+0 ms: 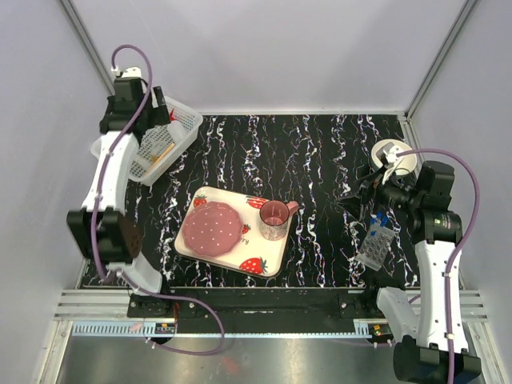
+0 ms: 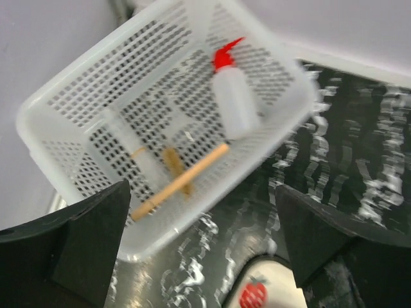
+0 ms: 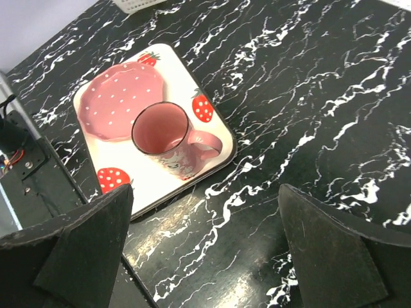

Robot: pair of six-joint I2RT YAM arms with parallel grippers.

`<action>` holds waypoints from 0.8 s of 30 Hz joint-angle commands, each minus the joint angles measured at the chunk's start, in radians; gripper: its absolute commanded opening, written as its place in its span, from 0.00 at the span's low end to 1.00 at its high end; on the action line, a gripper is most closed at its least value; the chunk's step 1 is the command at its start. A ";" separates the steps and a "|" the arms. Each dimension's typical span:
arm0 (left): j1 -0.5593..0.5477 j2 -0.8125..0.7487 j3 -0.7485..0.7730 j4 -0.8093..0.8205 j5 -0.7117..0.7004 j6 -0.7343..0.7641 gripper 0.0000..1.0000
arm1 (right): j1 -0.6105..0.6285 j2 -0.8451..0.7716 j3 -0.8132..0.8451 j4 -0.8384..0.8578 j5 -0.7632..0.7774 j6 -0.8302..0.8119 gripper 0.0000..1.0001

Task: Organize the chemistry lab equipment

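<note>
A white perforated basket (image 1: pixel 186 128) stands at the far left and fills the left wrist view (image 2: pixel 77 83). In it lie the translucent bottle with red cap (image 2: pixel 232 106), the tan wooden tool (image 2: pixel 183 179) and a clear tube (image 2: pixel 136 149). My left gripper (image 1: pixel 160 112) hangs open and empty above the basket. The clear tube rack (image 1: pixel 374 246) lies at the right, with blue-tipped tubes (image 1: pixel 380 218) at its far end. My right gripper (image 1: pixel 362 190) is open and empty just beyond the rack, over bare table (image 3: pixel 205 247).
The strawberry-print tray (image 1: pixel 268 260) sits at front centre with the pink plate (image 1: pixel 210 226) and pink cup (image 1: pixel 274 218); they also show in the right wrist view, plate (image 3: pixel 119 106) and cup (image 3: pixel 164 135). The black marbled table (image 1: pixel 320 152) is walled on three sides.
</note>
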 commanded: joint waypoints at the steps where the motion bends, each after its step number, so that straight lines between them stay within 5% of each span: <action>1: -0.001 -0.306 -0.138 0.073 0.275 -0.089 0.99 | -0.006 0.013 0.132 -0.070 0.158 -0.012 1.00; 8: 0.020 -0.691 -0.504 0.198 0.430 -0.176 0.99 | -0.006 0.016 0.296 -0.115 0.457 0.092 1.00; 15: 0.022 -0.910 -0.572 0.140 0.651 -0.214 0.99 | -0.006 0.001 0.385 -0.092 0.618 0.230 1.00; 24: 0.023 -1.004 -0.586 0.101 0.798 -0.316 0.99 | -0.007 0.013 0.431 -0.082 0.897 0.319 1.00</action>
